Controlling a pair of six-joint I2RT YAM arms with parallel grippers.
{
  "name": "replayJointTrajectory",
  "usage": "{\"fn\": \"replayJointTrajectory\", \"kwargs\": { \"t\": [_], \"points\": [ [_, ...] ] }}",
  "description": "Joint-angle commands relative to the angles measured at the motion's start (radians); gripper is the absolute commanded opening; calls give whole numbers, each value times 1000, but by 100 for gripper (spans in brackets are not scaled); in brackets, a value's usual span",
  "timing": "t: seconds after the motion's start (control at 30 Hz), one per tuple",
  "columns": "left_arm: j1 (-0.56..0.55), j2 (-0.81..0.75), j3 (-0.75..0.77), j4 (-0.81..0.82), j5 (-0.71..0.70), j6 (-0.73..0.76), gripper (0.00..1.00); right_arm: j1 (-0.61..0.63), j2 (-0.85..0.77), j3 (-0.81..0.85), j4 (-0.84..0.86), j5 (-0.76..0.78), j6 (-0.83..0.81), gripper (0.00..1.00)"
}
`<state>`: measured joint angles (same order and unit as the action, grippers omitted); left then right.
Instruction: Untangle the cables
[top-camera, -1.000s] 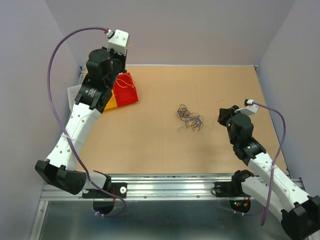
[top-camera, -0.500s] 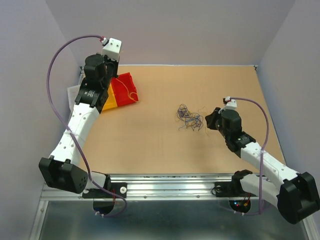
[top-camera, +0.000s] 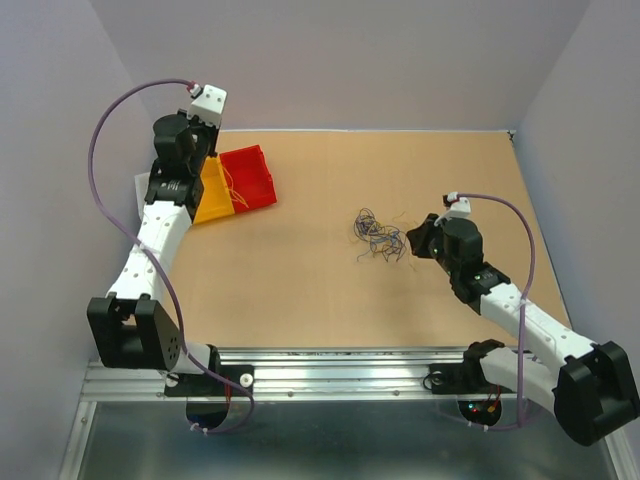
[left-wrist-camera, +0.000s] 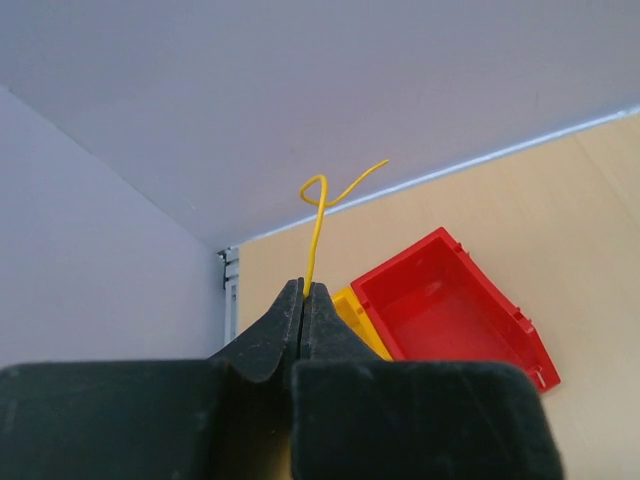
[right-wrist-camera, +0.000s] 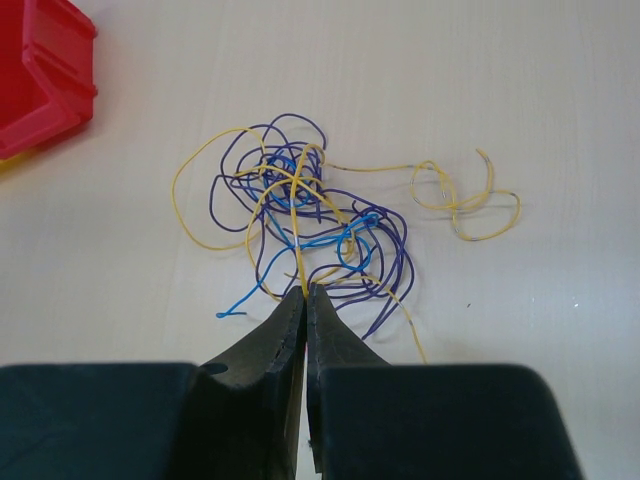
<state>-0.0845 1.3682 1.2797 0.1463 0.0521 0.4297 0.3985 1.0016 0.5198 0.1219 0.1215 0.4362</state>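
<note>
Right gripper (right-wrist-camera: 305, 292) clenched on yellow strand (right-wrist-camera: 298, 262) at near edge of cables (right-wrist-camera: 300, 215), mid-tabletop (right-wrist-camera: 560, 100). Left gripper (left-wrist-camera: 304, 290) pinches lone wire (left-wrist-camera: 316, 235) near red bin (left-wrist-camera: 440, 315). Best next: draw strand slowly outward, low, easing off if knot tightens.

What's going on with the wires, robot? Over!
Left end effector shut on one yellow wire, raised by the red bin. Right end effector shut on a yellow strand of the tangle. Rest knotted on the table. Nothing blocking.
</note>
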Motion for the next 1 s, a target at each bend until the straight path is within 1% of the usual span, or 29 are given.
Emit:
{"fn": "replayJointTrajectory", "kwargs": {
  "t": [0.0, 0.1, 0.27, 0.33, 0.37, 0.4, 0.47, 0.53, 0.6, 0.63, 0.77, 0.97],
  "points": [
    [12, 84, 72, 65, 55, 6, 0, -4, 15, 57, 61, -20, -20, 7],
    [17, 132, 125, 62, 61, 7, 0, -4, 26, 57, 62, -19, -22, 7],
    [15, 245, 228, 53, 147, -28, 0, -4, 38, 60, 67, -25, -22, 7],
    [14, 308, 269, 42, 141, -40, 0, -4, 40, 60, 68, -26, -24, 7],
    [14, 330, 317, 39, 135, -49, 0, -4, 42, 59, 70, -25, -24, 7],
    [14, 371, 335, 32, 131, -51, 0, -4, 42, 59, 70, -26, -24, 6],
    [14, 402, 355, 30, 138, -39, 0, -4, 38, 59, 68, -28, -27, 7],
    [14, 425, 343, 42, 153, -37, 0, -4, 34, 55, 70, -25, -28, 7],
    [14, 434, 301, 68, 153, -40, 0, -4, 29, 52, 70, -26, -30, 7],
    [14, 439, 278, 108, 150, -40, 0, -4, 28, 51, 70, -26, -30, 7],
    [12, 462, 153, 174, 149, -22, 0, -4, 23, 49, 70, -28, -33, 7],
    [12, 491, 29, 245, 97, 23, 0, -4, 14, 46, 68, -31, -33, 7]
  ]
}}
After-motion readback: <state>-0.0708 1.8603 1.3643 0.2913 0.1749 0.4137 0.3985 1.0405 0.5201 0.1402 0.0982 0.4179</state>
